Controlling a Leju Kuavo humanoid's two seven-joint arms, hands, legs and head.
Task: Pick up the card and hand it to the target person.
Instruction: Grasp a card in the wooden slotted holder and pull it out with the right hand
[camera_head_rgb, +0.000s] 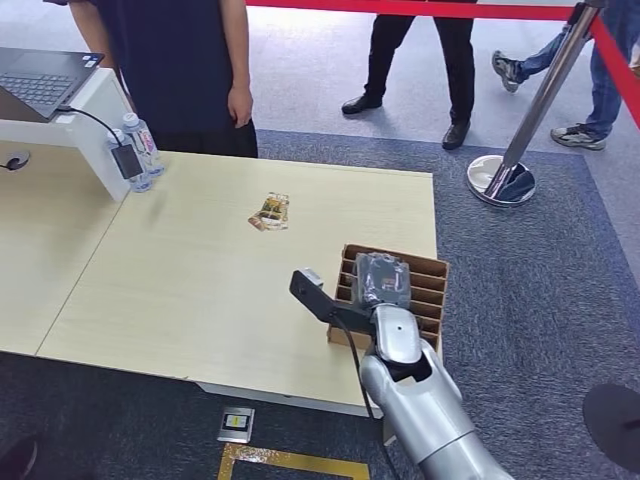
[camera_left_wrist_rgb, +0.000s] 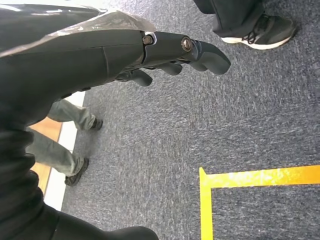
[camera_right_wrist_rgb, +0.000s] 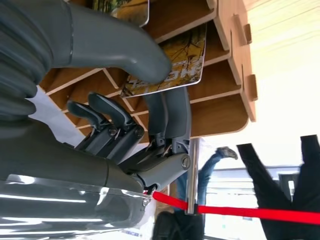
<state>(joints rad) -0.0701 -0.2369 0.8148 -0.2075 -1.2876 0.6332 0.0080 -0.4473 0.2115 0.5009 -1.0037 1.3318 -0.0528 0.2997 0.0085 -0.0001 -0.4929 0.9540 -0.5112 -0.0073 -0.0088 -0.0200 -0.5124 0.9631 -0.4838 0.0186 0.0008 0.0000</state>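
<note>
The right hand (camera_head_rgb: 383, 280) is positioned over the slotted wooden card rack (camera_head_rgb: 430, 290) at the near right corner of the table (camera_head_rgb: 189, 290). In the right wrist view, a card (camera_right_wrist_rgb: 177, 67) standing in one of the rack's slots is pinched between the thumb (camera_right_wrist_rgb: 124, 47) on its printed face and the fingers (camera_right_wrist_rgb: 170, 117) behind it, so this hand is judged to be grasping the card, which is not yet lifted clear of the slot. The card appears thin, light and glossy; it is expected to be fairly stiff but to flex under heavy pressure and to slip if pinched loosely. A firm hold on the exposed upper edge, with thumb and fingers opposed on the flat faces, is recommended, and the card should be drawn out along the slot so that the dividers are not caught. Several overlapping cards lie flat on the table, well apart from the rack. The left hand (camera_left_wrist_rgb: 177, 52) hangs over the carpet (camera_left_wrist_rgb: 245, 115) with its fingers loosely extended and nothing held. A person (camera_head_rgb: 181, 70) stands at the far edge of the table, and is judged to be the likely recipient.
</note>
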